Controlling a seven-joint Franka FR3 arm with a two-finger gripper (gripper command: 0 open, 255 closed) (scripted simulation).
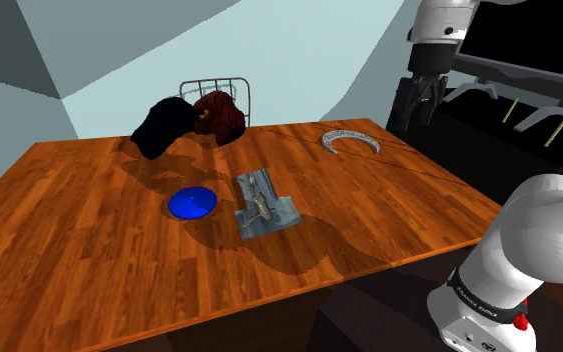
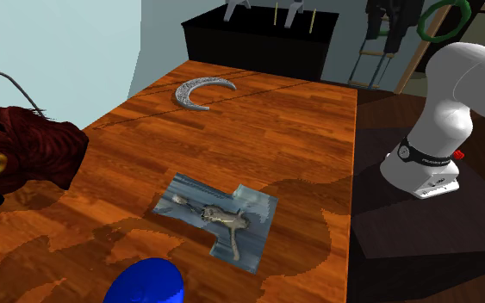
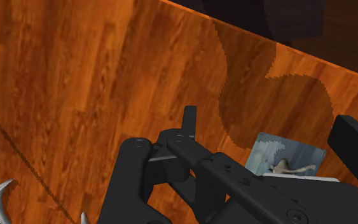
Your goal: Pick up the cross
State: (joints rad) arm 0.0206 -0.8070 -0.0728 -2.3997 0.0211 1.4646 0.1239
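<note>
Gripper: we find the black gripper point(image 1: 417, 112) hanging in the air over the table corner nearest the black cabinet point(image 1: 514, 135), pointing down at the wood.
Opening: in the wrist view its fingers point(image 3: 352, 145) stand well apart, so we record it as released.
Grasp: nothing sits between the fingers. We see no contact with the table point(image 1: 69, 230) or with any object.
Cross: the grey-blue cross point(image 1: 263, 204) lies flat near the middle of the table, with a pale figure on its face. It is well apart from the gripper.
Cross, wrist view: one end of the cross point(image 3: 285, 156) shows past the gripper's body, flat on the wood.
Cross, second exterior view: the cross point(image 2: 219, 219) is flat and free of other objects. The arm's shadow falls on the wood just beside it.
Blue disc: a blue disc point(image 1: 192, 204) sits just beside the cross, on the side away from the robot. The two do not touch.
Crescent: a silvery crescent point(image 1: 350, 139) lies near the cabinet corner, well below the gripper and off to one side, and well apart from the cross.
Far edge: a dark red plush toy point(image 1: 220, 117) and a dark blue item point(image 1: 161, 126) sit together at the far edge, with a wire rack point(image 1: 215, 88) behind them.
Arm: the white arm point(image 1: 534, 245) rises beside the table's near corner.
</note>
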